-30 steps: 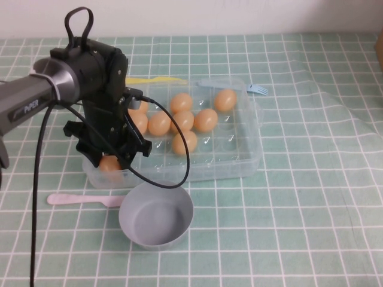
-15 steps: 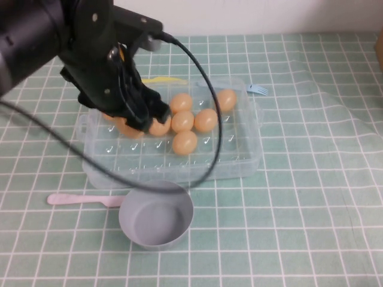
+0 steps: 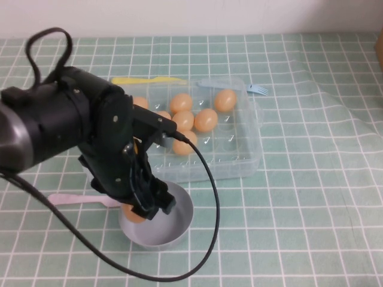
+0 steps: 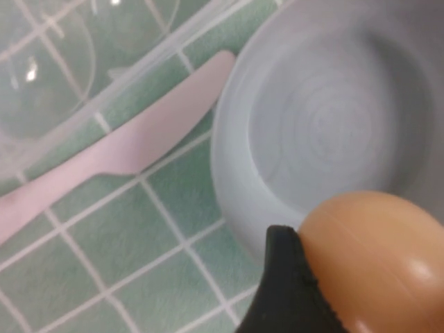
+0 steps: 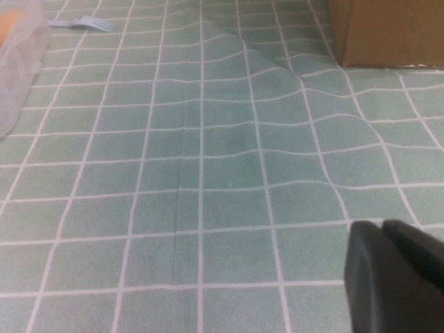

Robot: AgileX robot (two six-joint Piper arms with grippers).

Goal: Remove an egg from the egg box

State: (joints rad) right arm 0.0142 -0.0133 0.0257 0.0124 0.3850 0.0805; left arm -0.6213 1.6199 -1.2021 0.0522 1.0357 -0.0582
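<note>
Orange-tan egg (image 4: 374,260) clamped in left claw (image 3: 139,209) over bowl rim (image 3: 179,230); right claw (image 5: 395,277) shut, empty.

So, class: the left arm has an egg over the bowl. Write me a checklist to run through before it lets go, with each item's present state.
1. Egg held in the left gripper: ok, a finger presses against it.
2. Egg out of the egg box: ok.
3. Egg above the bowl: not ok, it sits over the rim, not the middle.
4. Bowl free of other things: ok in the wrist view.
5. Pink knife out of the way: ok, it lies beside the bowl.
6. Right gripper away from the bowl: ok, it is over bare cloth; open or shut: shut.
</note>
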